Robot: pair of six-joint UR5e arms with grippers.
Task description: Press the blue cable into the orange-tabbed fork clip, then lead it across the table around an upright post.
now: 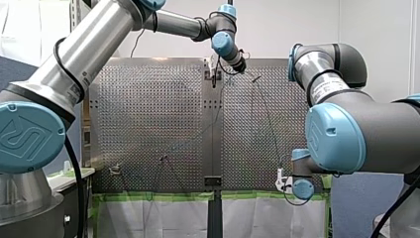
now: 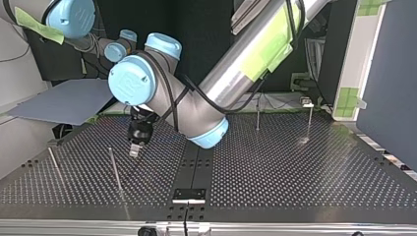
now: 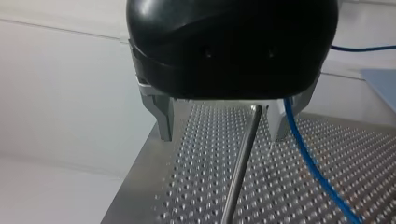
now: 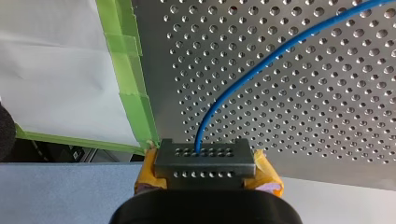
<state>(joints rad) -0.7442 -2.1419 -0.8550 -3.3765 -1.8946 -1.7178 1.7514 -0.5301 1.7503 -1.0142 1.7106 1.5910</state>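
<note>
In the left wrist view my left gripper (image 3: 221,135) is open, its metal fingers (image 3: 163,122) standing apart. An upright post (image 3: 240,163) shows between them, a little ahead, untouched. The blue cable (image 3: 310,163) runs over the perforated table just outside one finger. In the top view this gripper (image 2: 134,149) hangs over the table beside a thin post (image 2: 115,172). My right gripper (image 4: 204,161), with yellow pads, is shut on the blue cable (image 4: 261,60) near the table's taped edge. In the front view it (image 1: 283,181) sits at the near right corner. No orange tab is recognisable.
Another thin post (image 2: 54,164) stands at the top view's left, and two more (image 2: 258,117) at its far right beside a small fixture (image 2: 307,102). Green tape (image 4: 133,93) lines the table edge by my right gripper. A grey board (image 2: 64,101) lies beyond the table.
</note>
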